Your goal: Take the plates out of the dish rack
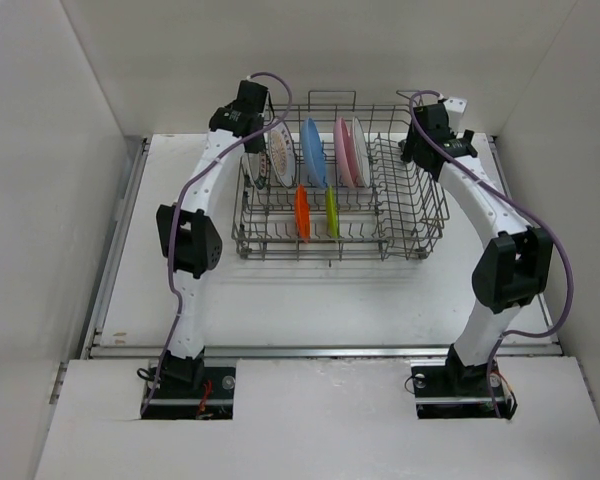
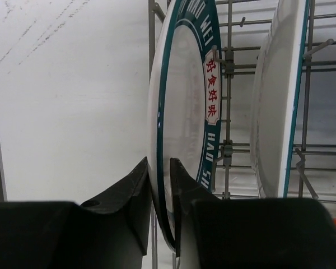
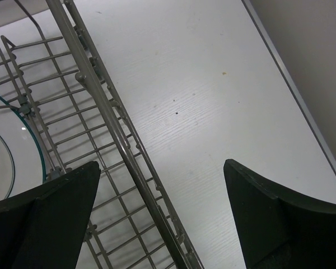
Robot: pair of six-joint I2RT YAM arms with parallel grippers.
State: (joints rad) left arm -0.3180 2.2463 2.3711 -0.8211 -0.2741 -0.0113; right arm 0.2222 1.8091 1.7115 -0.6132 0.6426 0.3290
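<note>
The grey wire dish rack (image 1: 400,215) stands at the middle back of the table. Upright in it are a white plate with a teal rim (image 1: 259,168), a white sunburst plate (image 1: 281,155), a blue plate (image 1: 313,152), a pink plate (image 1: 344,152), a small orange plate (image 1: 302,212) and a small lime plate (image 1: 331,210). My left gripper (image 1: 254,152) is at the rack's left end. In the left wrist view it (image 2: 159,165) is shut on the rim of the teal-rimmed plate (image 2: 182,112). My right gripper (image 3: 161,168) is open and empty over the rack's right wall (image 3: 101,95).
Another white plate (image 1: 359,150) stands just right of the pink one. The rack's right part (image 1: 410,190) holds only upright tines. White walls enclose the table on the left, back and right. A metal rail (image 1: 320,350) runs along the table's front edge.
</note>
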